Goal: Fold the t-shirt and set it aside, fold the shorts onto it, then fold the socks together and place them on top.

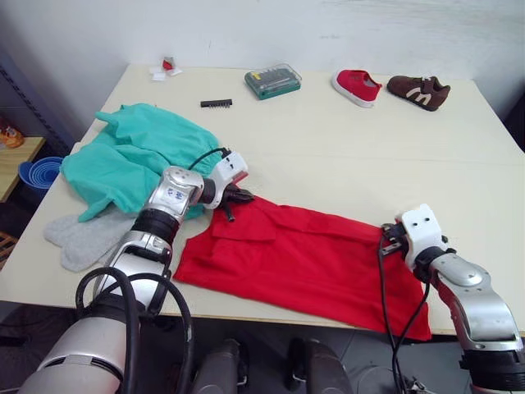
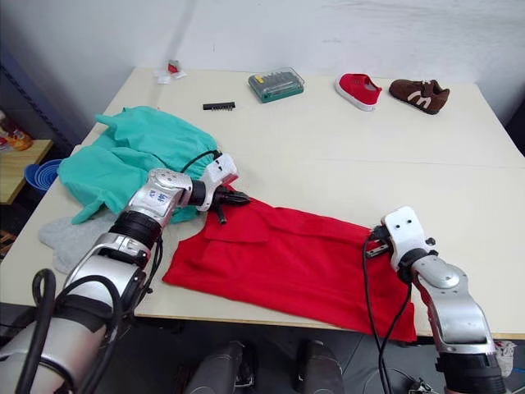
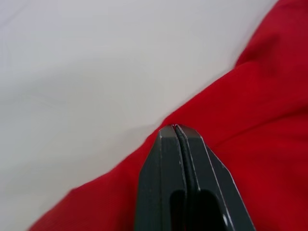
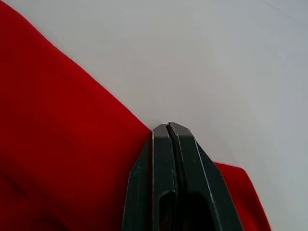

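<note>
The red t-shirt (image 1: 303,258) lies partly folded along the table's near edge. My left gripper (image 1: 242,195) is shut on its far left corner, and in the left wrist view the closed fingertips (image 3: 175,129) meet the cloth's edge. At the shirt's far right edge my right gripper (image 1: 385,238) is shut on the cloth, its fingertips (image 4: 168,127) closed at the hem. The teal shorts (image 1: 131,156) lie crumpled at the left, just behind my left arm. The grey socks (image 1: 82,234) sit flat near the front left corner, partly under the shorts.
Along the back of the white table (image 1: 369,156) stand a red shoe (image 1: 356,86), a brown shoe (image 1: 418,90), a green bit case (image 1: 272,80), a black bit strip (image 1: 216,103) and a small red-and-white item (image 1: 166,69). A blue bowl (image 1: 39,172) sits off the table's left side.
</note>
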`<state>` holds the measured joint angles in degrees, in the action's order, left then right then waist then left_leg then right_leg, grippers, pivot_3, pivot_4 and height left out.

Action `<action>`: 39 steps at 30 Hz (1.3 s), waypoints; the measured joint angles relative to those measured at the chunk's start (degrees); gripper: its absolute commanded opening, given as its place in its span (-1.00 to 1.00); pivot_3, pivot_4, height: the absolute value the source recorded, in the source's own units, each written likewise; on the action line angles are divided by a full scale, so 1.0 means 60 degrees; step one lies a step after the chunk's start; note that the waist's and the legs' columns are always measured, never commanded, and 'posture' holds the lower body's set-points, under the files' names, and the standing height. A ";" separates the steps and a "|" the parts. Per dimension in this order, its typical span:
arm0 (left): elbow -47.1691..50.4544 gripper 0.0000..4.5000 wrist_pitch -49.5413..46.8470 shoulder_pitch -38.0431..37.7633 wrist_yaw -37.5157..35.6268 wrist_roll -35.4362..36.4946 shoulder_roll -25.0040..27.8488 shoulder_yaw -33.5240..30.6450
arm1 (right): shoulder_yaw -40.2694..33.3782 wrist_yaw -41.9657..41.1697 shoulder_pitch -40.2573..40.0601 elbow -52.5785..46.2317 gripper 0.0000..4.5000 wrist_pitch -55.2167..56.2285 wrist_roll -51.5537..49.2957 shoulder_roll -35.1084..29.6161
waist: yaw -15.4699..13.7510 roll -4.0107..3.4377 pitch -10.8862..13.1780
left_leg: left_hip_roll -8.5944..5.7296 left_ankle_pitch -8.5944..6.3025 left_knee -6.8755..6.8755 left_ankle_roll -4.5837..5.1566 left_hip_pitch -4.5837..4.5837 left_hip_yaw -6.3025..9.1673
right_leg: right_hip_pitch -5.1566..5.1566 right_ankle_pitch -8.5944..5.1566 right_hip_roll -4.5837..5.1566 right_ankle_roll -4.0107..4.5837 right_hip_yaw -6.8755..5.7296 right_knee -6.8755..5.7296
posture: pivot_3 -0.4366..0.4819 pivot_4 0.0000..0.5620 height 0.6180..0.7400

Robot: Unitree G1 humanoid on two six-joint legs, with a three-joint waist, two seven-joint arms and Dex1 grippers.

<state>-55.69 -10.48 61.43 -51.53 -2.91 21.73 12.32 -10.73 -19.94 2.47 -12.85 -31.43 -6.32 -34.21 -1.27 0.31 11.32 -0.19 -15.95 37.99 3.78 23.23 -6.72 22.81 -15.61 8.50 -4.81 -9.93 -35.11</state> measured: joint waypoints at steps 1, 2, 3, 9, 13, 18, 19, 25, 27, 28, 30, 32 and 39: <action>-0.0142 -0.98 0.0120 0.0005 0.0172 -0.0004 0.0160 -0.0074 | -0.0226 0.0126 -0.0229 0.0005 -1.00 0.0067 0.0140 -0.0104 | -0.0002 0.0000 0.0000 | 0.0000 -0.0003 -0.0001 0.0000 -0.0002 0.0000 | -0.0001 0.0000 0.0001 0.0000 0.0002 0.0001 | -0.05 -0.47 1.00; -0.0243 -0.98 0.0198 0.0004 0.0332 -0.0021 0.0370 -0.0167 | -0.0472 0.0239 -0.0472 0.0032 -1.00 0.0113 0.0259 -0.0222 | 0.0005 0.0000 0.0000 | 0.0000 -0.0007 0.0000 -0.0005 -0.0002 -0.0001 | 0.0000 0.0000 0.0001 0.0000 0.0003 0.0001 | -0.05 -0.47 1.00; -0.0286 -0.98 0.0267 -0.0012 0.0472 -0.0081 0.0604 -0.0232 | -0.0777 0.0383 -0.0719 0.0054 -1.00 0.0195 0.0409 -0.0259 | 0.0025 0.0000 0.0000 | 0.0001 -0.0026 -0.0001 -0.0039 -0.0003 -0.0002 | 0.0000 0.0000 0.0000 0.0000 0.0005 0.0002 | -0.05 -0.47 1.00; 0.0373 -0.98 0.0121 -0.0586 0.0336 0.0219 0.0940 -0.0842 | -0.1659 0.0434 -0.0866 -0.0603 -1.00 0.0682 -0.0102 0.0234 | 0.0216 -0.0005 0.0003 | 0.0008 -0.0026 -0.0010 -0.0056 -0.0007 -0.0004 | 0.0007 0.0000 -0.0004 0.0000 0.0010 -0.0004 | -0.05 -0.47 1.00; 0.2188 -0.98 -0.0567 -0.1107 -0.0537 0.1038 0.0836 -0.1176 | -0.1551 -0.0069 -0.0743 -0.1713 -1.00 0.0756 -0.0787 0.0382 | 0.0217 -0.0007 0.0007 | 0.0007 -0.0005 -0.0011 -0.0023 0.0010 -0.0004 | 0.0017 0.0000 -0.0009 0.0000 0.0009 0.0001 | -0.05 -0.47 1.00; 0.3936 -0.98 -0.1335 -0.1389 -0.1479 0.1372 0.0761 -0.0828 | -0.0444 -0.0316 -0.0376 -0.1768 -1.00 0.0440 -0.0872 0.0512 | 0.0190 -0.0008 0.0007 | 0.0001 -0.0005 -0.0010 -0.0012 0.0004 -0.0010 | 0.0007 0.0000 -0.0008 -0.0002 0.0015 0.0012 | -0.05 -0.47 1.00; 0.4007 -0.98 -0.1420 -0.1519 -0.1652 0.1302 0.0753 -0.0583 | -0.0202 -0.0325 -0.0320 -0.1600 -1.00 0.0393 -0.0815 0.0515 | 0.0195 -0.0008 0.0007 | 0.0001 -0.0004 -0.0010 -0.0011 0.0003 -0.0011 | 0.0007 0.0000 -0.0010 -0.0002 0.0015 0.0011 | -0.05 -0.47 1.00; 0.3896 -0.98 -0.1020 -0.2053 -0.1899 0.0550 0.1001 0.0418 | 0.0301 -0.0278 -0.0394 -0.0839 -1.00 0.0164 -0.0377 0.0485 | 0.0196 -0.0015 0.0004 | 0.0005 -0.0005 -0.0010 -0.0013 0.0002 -0.0016 | 0.0017 -0.0001 -0.0008 0.0002 0.0023 0.0004 | -0.05 -0.47 1.00; 0.3651 -0.98 -0.0679 -0.1993 -0.1705 0.0403 0.1173 0.0419 | 0.0194 -0.0257 -0.0564 -0.0863 -1.00 0.0152 -0.0293 0.0357 | 0.0194 -0.0019 0.0002 | 0.0007 -0.0030 -0.0010 -0.0049 -0.0013 -0.0015 | 0.0005 -0.0002 -0.0007 0.0002 0.0026 0.0003 | -0.05 -0.47 1.00; 0.3549 -0.98 -0.0544 -0.1964 -0.1643 0.0387 0.1278 0.0409 | 0.0104 -0.0241 -0.0651 -0.0867 -1.00 0.0118 -0.0251 0.0244 | 0.0200 -0.0019 0.0002 | 0.0007 -0.0034 -0.0010 -0.0048 -0.0016 -0.0015 | 0.0004 -0.0002 -0.0006 0.0002 0.0030 0.0003 | -0.05 -0.47 1.00; 0.3416 -0.98 -0.0282 -0.1935 -0.1558 0.0293 0.1569 0.0363 | -0.0292 -0.0199 -0.0908 -0.0860 -1.00 0.0019 -0.0222 0.0074 | 0.0211 -0.0019 0.0002 | 0.0009 -0.0035 -0.0011 -0.0050 -0.0020 -0.0015 | 0.0004 -0.0001 -0.0005 0.0002 0.0035 0.0002 | -0.05 -0.47 1.00; 0.3466 -0.98 -0.0362 -0.2001 -0.1783 0.0405 0.1929 0.0143 | -0.0719 -0.0214 -0.1115 -0.0859 -1.00 -0.0002 -0.0266 0.0024 | 0.0244 -0.0021 0.0002 | 0.0013 -0.0038 -0.0015 -0.0057 -0.0019 -0.0016 | 0.0009 -0.0002 -0.0007 0.0002 0.0035 0.0002 | -0.05 -0.47 1.00; 0.6268 -0.98 -0.3056 -0.3369 -0.4064 0.2736 0.2836 -0.0737 | -0.1241 -0.0764 -0.1074 -0.2183 -1.00 -0.0030 -0.1173 0.0104 | 0.0231 -0.0036 0.0016 | 0.0015 -0.0005 -0.0025 -0.0029 0.0023 -0.0029 | 0.0071 -0.0006 -0.0011 0.0009 0.0049 -0.0011 | -0.05 -0.47 1.00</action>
<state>-18.08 -28.82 41.21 -75.91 13.50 38.75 7.90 -18.18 -24.52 -3.97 -25.95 -31.60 -13.36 -33.59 0.12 0.10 11.42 -0.10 -15.98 37.84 3.60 23.37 -6.89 23.23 -15.64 8.43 -4.76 -9.63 -35.18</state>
